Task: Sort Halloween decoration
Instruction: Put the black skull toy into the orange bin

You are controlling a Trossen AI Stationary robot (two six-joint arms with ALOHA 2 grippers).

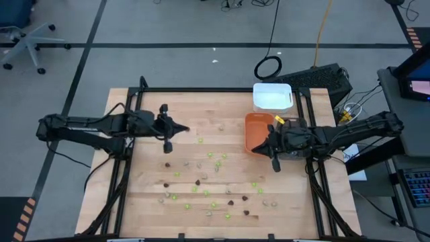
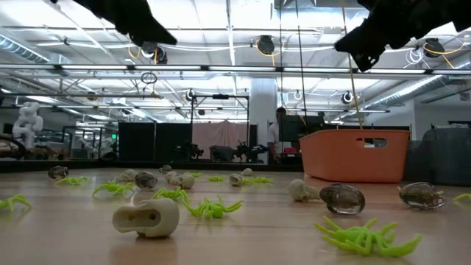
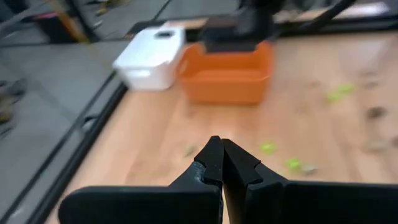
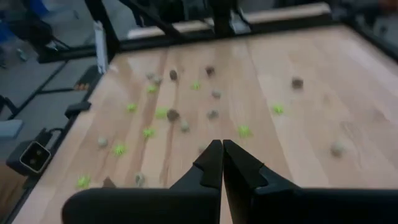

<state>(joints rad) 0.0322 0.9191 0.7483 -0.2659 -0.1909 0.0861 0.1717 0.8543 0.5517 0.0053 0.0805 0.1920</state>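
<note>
We hover with both grippers, left (image 1: 167, 146) and right (image 1: 276, 165), pinched closed and empty; sorting seems unstarted. Next we must open over one decoration (image 1: 199, 141).

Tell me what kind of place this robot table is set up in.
Most likely a robotics lab or industrial workshop, not a home. The low view shows a large hall with exposed ceiling pipes and hanging lights. From above, an office chair and loose cables sit on a taped grey floor around the wooden table.
</note>
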